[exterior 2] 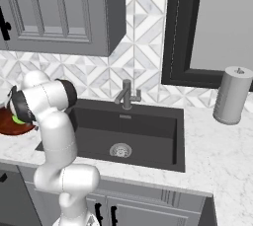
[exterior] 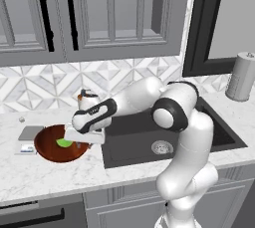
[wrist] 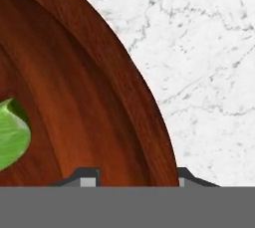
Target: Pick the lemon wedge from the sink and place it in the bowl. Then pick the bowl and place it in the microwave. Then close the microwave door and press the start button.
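The reddish-brown wooden bowl [exterior: 50, 148] sits on the marble counter left of the sink [exterior: 149, 142]. The lime-green lemon wedge [exterior: 63, 143] lies inside it. My gripper [exterior: 81, 144] reaches down onto the bowl's right rim. In the hand view the gripper [wrist: 134, 178] straddles the bowl [wrist: 99, 97] rim, one fingertip inside and one outside over the marble, still apart. The lemon wedge [wrist: 12, 137] shows at the left edge. From the right base view the bowl [exterior 2: 9, 125] and wedge [exterior 2: 19, 119] peek out behind the arm. The microwave, its door and its start button are out of view.
A flat grey slab [exterior: 30, 133] lies just left of the bowl, and a small jar [exterior: 87, 97] stands behind my forearm. The faucet [exterior 2: 127, 94] rises behind the sink [exterior 2: 123, 131]. A paper towel roll [exterior: 242, 76] stands at the far right. Grey wall cabinets hang overhead.
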